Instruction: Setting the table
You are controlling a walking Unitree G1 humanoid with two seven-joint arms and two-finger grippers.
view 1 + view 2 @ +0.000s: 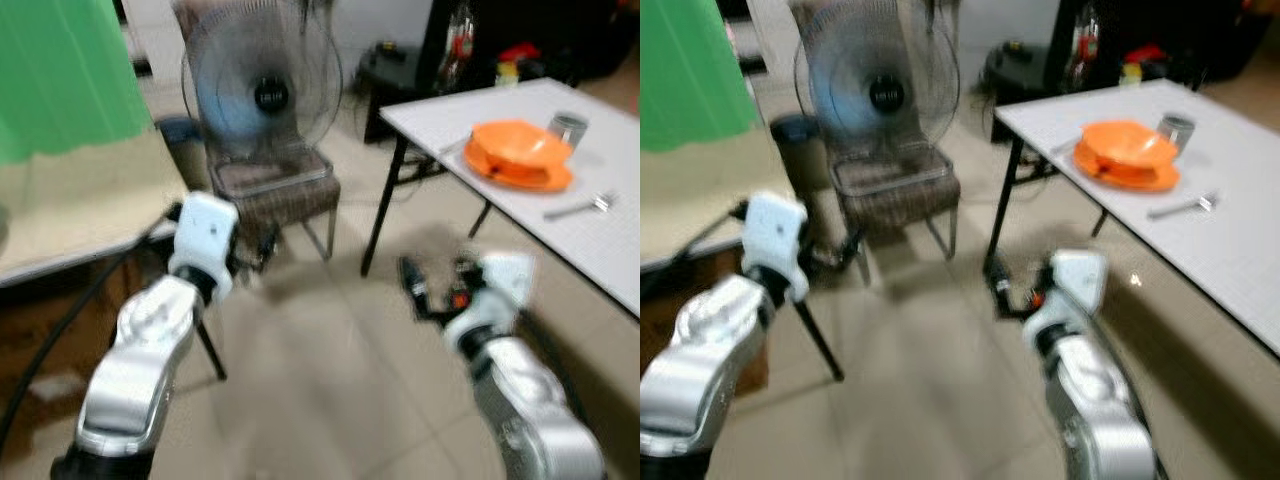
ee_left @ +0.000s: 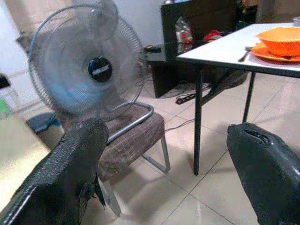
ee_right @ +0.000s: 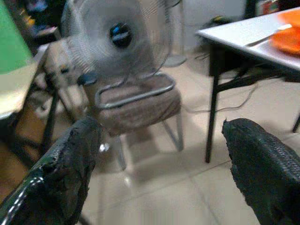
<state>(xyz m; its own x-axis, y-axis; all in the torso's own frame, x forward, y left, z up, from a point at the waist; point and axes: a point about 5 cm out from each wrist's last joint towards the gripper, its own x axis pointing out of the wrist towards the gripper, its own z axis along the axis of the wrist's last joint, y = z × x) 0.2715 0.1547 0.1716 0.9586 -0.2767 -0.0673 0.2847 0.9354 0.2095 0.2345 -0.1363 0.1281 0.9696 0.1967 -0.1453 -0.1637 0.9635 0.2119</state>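
Nearest to you, both arms are raised over bare tiled floor, well short of the white table (image 1: 610,250). Your left gripper (image 2: 164,173) stands wide, its two black fingers (image 2: 70,173) far apart with nothing between them. Your right gripper (image 3: 159,173) is likewise spread wide and carries nothing. Neither claw is in contact with any object.

Beyond the grippers, a brown upholstered chair (image 1: 280,195) with a metal tube frame stands to the table's left, apart from it, with a large pedestal fan (image 1: 262,85) resting on its seat. A wooden-topped surface with a green cloth (image 1: 60,80) behind it lies further left of the table. A dark cabinet stands behind the table's far corner, with a power strip and cables on the floor near its foot.

On the table itself: an orange bowl (image 1: 515,145) sits on an orange plate (image 1: 520,175) near the far end. A metal cup (image 1: 567,128) stands just beside the bowl, on the side away from you. A fork (image 1: 578,207) lies on the table top on the near side of the plate, apart from it. Another utensil lies at the plate's left edge; its type is unclear.

Assessment: one place appears largely laid, with plate, bowl, cup and cutlery present. You hold no item, so either the setting is near complete or a further piece has yet to be fetched. The head views are blurred, so finer alignment of the cutlery cannot be confirmed.
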